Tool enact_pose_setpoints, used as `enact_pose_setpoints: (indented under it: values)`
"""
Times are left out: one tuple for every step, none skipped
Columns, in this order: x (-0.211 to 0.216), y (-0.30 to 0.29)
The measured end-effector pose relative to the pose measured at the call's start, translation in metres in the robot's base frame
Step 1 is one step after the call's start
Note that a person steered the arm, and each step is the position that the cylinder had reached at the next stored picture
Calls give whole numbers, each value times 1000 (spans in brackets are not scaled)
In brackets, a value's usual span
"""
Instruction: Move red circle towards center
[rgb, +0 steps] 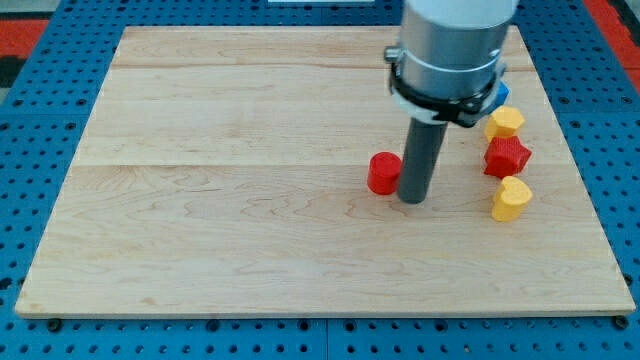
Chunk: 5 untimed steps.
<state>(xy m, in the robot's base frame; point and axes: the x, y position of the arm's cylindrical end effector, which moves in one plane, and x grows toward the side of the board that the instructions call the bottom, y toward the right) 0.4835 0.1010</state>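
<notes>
The red circle (382, 173), a short red cylinder, stands on the wooden board (220, 180) a little right of the board's middle. My tip (413, 199) rests on the board directly to the right of the red circle, touching or nearly touching its right side. The dark rod rises from there into the grey arm body at the view's top.
At the view's right stand a yellow hexagon block (505, 122), a red star-shaped block (506, 156) below it and a yellow heart-shaped block (511, 198) lower still. A blue block (500, 93) is partly hidden behind the arm. The board's right edge runs just beyond them.
</notes>
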Motion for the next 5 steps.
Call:
enact_pose_setpoints:
  values:
    - [-19,-20]
    - [-31,-76]
    - [-39,-103]
    - [-27,-47]
    - [-25,-12]
